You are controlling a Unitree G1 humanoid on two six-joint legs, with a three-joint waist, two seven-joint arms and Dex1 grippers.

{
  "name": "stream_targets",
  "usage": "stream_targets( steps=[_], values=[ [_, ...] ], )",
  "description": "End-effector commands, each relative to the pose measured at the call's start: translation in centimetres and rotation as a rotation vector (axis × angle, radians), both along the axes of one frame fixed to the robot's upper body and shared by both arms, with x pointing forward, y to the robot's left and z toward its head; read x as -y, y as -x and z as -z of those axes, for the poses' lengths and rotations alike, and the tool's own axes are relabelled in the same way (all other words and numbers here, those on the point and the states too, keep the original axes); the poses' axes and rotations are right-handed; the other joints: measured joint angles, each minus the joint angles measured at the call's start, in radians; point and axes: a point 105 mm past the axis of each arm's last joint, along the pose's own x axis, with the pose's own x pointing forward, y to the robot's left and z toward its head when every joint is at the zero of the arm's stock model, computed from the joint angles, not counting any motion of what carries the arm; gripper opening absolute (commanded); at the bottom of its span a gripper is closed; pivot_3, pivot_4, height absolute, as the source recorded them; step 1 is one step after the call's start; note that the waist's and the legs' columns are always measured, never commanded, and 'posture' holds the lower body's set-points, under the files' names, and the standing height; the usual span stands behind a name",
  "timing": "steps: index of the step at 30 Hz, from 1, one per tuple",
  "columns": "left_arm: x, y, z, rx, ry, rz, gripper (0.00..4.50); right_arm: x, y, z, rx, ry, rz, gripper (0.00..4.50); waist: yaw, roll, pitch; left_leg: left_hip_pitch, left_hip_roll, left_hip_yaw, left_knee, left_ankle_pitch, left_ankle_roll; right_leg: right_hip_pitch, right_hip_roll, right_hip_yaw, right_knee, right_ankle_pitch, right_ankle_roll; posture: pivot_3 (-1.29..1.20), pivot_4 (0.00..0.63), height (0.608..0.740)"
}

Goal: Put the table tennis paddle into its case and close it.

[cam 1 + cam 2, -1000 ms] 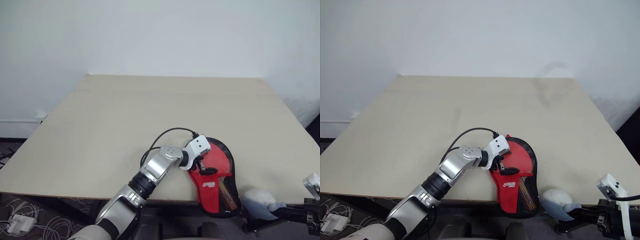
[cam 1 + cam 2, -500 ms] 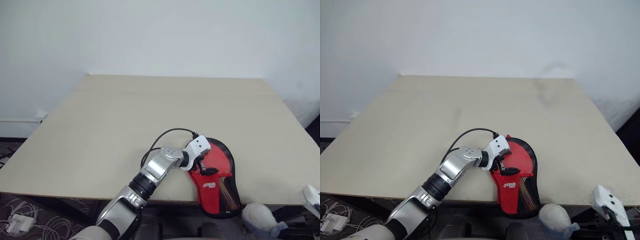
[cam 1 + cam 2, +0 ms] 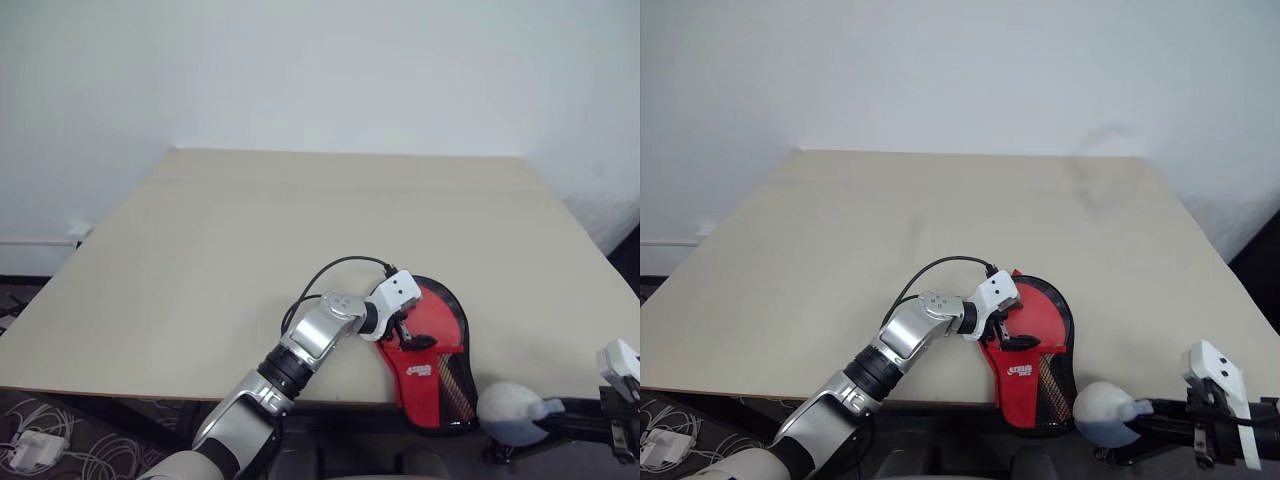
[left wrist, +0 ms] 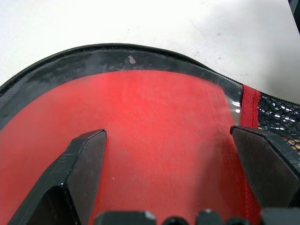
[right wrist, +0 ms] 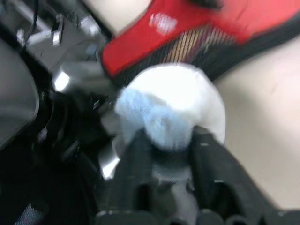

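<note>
Where mesh shows: case [image 4: 140, 131], wide fingers [image 4: 82, 173]

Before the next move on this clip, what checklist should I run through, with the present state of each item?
1. Paddle inside the case: ok, its red face shows through the clear window.
2. Left claw open: ok, spread wide just above the window.
3. Zip fully closed: cannot tell.
4. Case fully on the table: not ok, its narrow end hangs past the near edge.
5. Right claw free to work: cannot tell, a white bundle sits at its tip beside the case's narrow end.
</note>
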Motion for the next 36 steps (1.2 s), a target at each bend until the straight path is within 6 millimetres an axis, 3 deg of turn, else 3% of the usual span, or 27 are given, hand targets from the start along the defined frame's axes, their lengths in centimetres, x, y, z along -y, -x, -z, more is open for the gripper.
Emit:
stream_targets(
  steps=[1,6,10,16,23,27,30,33,36],
  values=[
    [-2.4,1.1,4.9,-0.152,-0.163,-0.048,4.50,-0.3,-2.5,-1.5,0.070,-0.067,0.081,2.55,0.001,0.000,0.000,0.000,0.000,0.000,0.000,0.000,0.000,0.000,0.000,0.000,0.000,0.000,0.000,0.00,0.000,0.740],
    [-2.4,1.1,4.8,-0.151,-0.162,-0.050,4.50,-0.5,-4.7,-1.5,0.132,-0.061,0.143,4.30,0.003,0.000,0.000,0.000,0.000,0.000,0.000,0.000,0.000,0.000,0.001,0.000,0.001,0.000,0.000,0.00,0.000,0.740],
    [-2.5,1.0,4.8,-0.151,-0.160,-0.054,4.50,-1.0,-6.4,-2.0,0.187,-0.083,0.201,4.30,0.003,0.002,-0.001,0.000,0.000,0.000,-0.001,0.000,0.000,0.000,0.001,0.001,0.002,0.000,0.000,0.00,0.000,0.740],
    [-2.5,0.7,4.4,-0.120,-0.142,-0.056,4.50,-0.8,-9.4,-4.7,0.284,-0.186,0.327,4.30,0.003,0.004,-0.003,0.000,0.000,0.000,-0.001,0.000,0.000,0.000,0.001,0.001,0.002,0.000,0.000,0.00,0.000,0.740],
    [-3.1,-2.1,0.6,-0.038,0.051,-0.125,4.50,0.0,-14.5,-6.7,0.481,-0.245,0.552,4.30,0.003,0.007,-0.003,0.000,0.000,-0.001,-0.002,0.000,0.000,-0.002,0.003,0.003,0.003,0.004,0.002,0.00,0.000,0.740],
    [-5.4,-3.6,-2.6,-0.005,0.136,-0.144,4.50,-0.7,-16.3,-7.2,0.536,-0.279,0.584,4.30,0.001,0.011,-0.002,0.000,0.000,-0.001,-0.002,0.000,0.000,-0.004,0.003,0.003,0.006,0.005,0.002,0.00,0.000,0.740],
    [-7.8,-3.9,-5.2,0.037,0.226,-0.131,4.50,-2.3,-17.2,-7.1,0.568,-0.297,0.540,4.30,0.001,0.011,0.004,0.000,0.000,-0.001,-0.002,0.001,0.000,-0.006,0.003,0.004,0.012,0.005,0.002,0.00,0.000,0.740],
    [-10.8,-3.6,-6.2,0.063,0.224,-0.125,4.50,-4.9,-17.6,-5.2,0.558,-0.241,0.411,4.30,0.002,0.011,0.005,-0.001,0.000,0.000,-0.004,0.004,0.003,-0.009,0.004,0.005,0.018,0.005,0.002,0.00,0.000,0.740],
    [-14.0,-2.9,-7.1,0.113,0.206,-0.141,4.50,-7.3,-17.1,-4.3,0.513,-0.307,0.258,4.30,0.001,0.012,0.006,-0.002,0.000,0.000,-0.006,0.004,0.003,-0.010,0.004,0.006,0.018,0.005,0.002,0.00,0.000,0.740]
  ],
)
